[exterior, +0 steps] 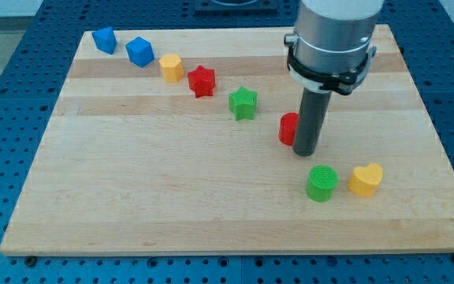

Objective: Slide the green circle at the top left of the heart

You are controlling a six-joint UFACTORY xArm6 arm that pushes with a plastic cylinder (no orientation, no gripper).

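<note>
Pale matt wooden board (172, 197); ridged green circle (321, 182); smooth dark rod (310, 122).

A lab setup. A wooden board (132, 197) lies on a blue perforated mounting plate (6, 95). A robot arm (333, 39) hangs above.

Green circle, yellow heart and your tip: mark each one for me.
green circle (322, 179), camera view, on its top face.
yellow heart (366, 177), camera view, on its top face.
my tip (304, 151), camera view, rod's very end, above the green circle.
</note>
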